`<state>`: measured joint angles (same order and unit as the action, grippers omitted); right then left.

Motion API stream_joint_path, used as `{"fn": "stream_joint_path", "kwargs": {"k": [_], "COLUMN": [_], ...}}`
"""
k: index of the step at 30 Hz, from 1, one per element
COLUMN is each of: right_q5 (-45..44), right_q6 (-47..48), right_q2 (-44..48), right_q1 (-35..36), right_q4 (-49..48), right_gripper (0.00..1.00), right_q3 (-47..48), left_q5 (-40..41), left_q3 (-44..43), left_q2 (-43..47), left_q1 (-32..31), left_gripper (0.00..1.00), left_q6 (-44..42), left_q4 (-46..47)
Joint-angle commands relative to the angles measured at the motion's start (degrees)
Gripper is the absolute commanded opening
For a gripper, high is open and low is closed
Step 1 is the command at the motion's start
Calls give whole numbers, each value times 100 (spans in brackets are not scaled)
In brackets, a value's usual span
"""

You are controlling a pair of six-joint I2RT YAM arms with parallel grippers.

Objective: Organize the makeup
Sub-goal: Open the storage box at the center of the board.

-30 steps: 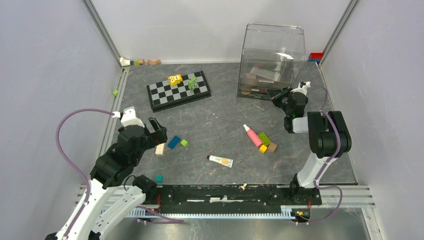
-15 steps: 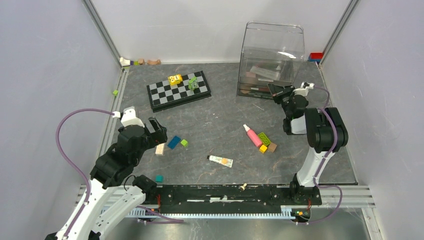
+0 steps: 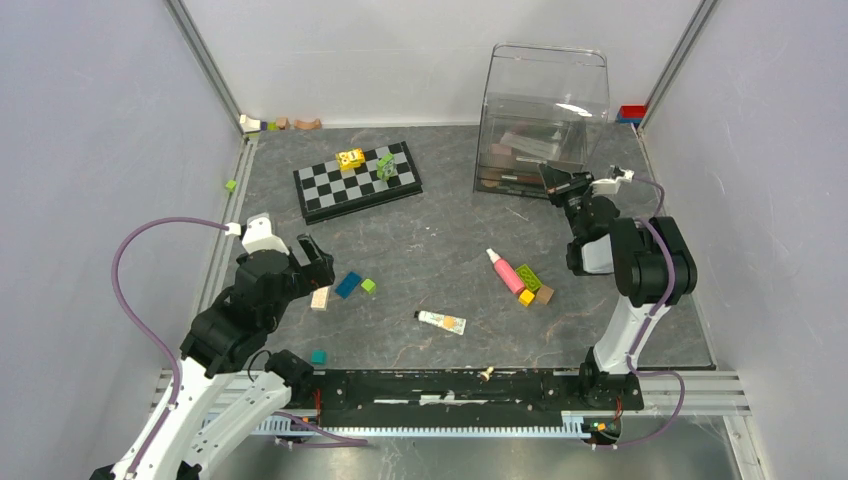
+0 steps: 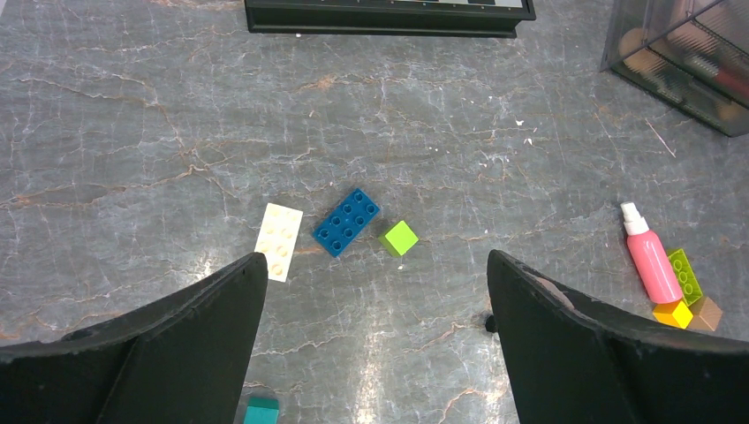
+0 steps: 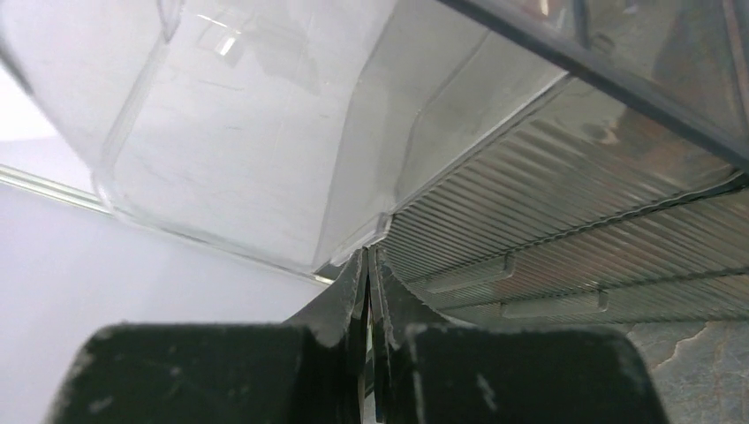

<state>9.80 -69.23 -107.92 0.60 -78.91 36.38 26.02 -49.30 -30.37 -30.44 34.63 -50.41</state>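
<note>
You are working on a grey marbled table (image 3: 440, 235). The biggest thing on it is the tall clear plastic box (image 3: 545, 95), so everything else is placed from that box.

Through its wall you can see brown and white makeup pieces (image 3: 520, 150) lying on its floor. They are too blurred to tell apart.

To the left of the box lies the flat black-and-white chessboard (image 3: 357, 182), with yellow and green toy blocks (image 3: 350, 158) on top.

Your right gripper (image 3: 553, 180) is at the box's front wall, toward its right end. It is clenched tight, with nothing visible between its fingers (image 5: 353, 291). You cannot tell whether the tips touch the box.

Your left gripper (image 3: 312, 258) hangs far off, in front and to the left of the box. It is spread wide and grasps nothing.

The pink bottle with a white cap (image 3: 505, 271) lies on the table in front of the box, well apart from it. A green, yellow and brown block cluster (image 3: 533, 285) sits just beside it.

The cream tube (image 3: 441, 321) lies farther out still.

A blue brick (image 4: 346, 222), a cream brick (image 4: 279, 241) and a lime cube (image 4: 399, 238) lie below the left gripper.
</note>
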Motion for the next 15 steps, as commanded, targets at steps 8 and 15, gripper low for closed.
{"fn": "stream_joint_path", "kwargs": {"k": [8, 15], "right_q5": [-175, -205], "right_q6": [-105, -55], "right_q2": [441, 440], "right_q1": [-25, -25], "right_q4": [-1556, -711], "right_gripper": [6, 6], "right_q3": [-316, -555], "left_q5": [96, 88], "left_q3": [13, 14], "left_q2": [-19, -2], "left_q1": [32, 33], "left_gripper": [100, 100], "left_q6": [-148, -145], "left_q4": [199, 207]}}
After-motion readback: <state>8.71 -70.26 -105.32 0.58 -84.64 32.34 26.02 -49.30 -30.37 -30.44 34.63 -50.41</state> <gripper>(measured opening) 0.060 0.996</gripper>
